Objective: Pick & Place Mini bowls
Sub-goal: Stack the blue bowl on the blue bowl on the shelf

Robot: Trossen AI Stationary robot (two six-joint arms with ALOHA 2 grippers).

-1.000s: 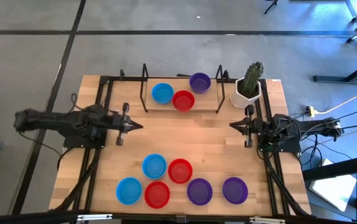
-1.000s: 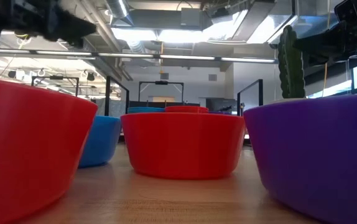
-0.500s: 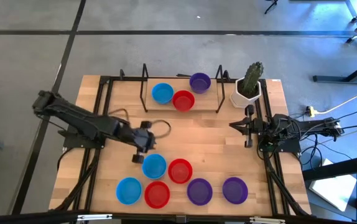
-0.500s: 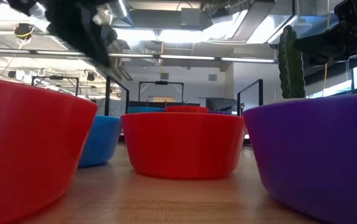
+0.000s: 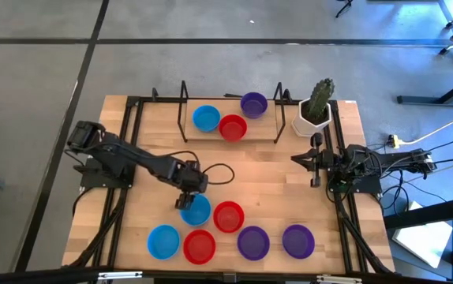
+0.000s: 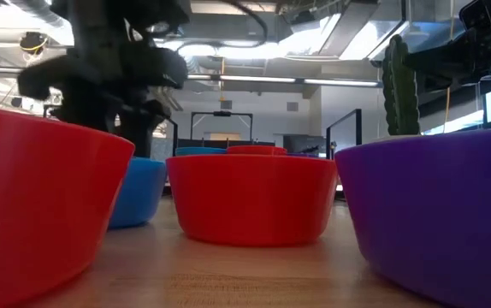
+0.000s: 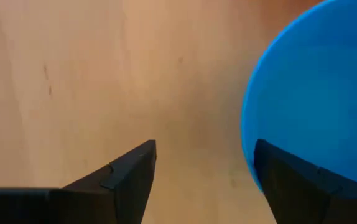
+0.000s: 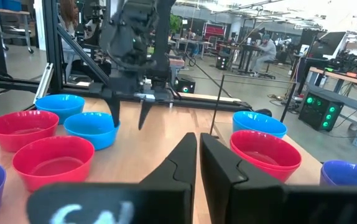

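wide bare desk [image 5: 250, 170] mid-strip, front bowls [image 5: 228, 216] packed tight, back rack [image 5: 230, 118] boxing three bowls, cactus pot [image 5: 315, 113] beside right tool [image 5: 296, 158]

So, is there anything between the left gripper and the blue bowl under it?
Nothing visible. The left gripper is open right at the blue bowl, with one finger over its rim and the other over bare table. The red bowl sits beside it, not between.

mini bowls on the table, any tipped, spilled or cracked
Nothing stands out. The mini bowls all sit upright and whole, six at the front and three inside the black rack. The open left claw straddles the rim of a blue bowl.
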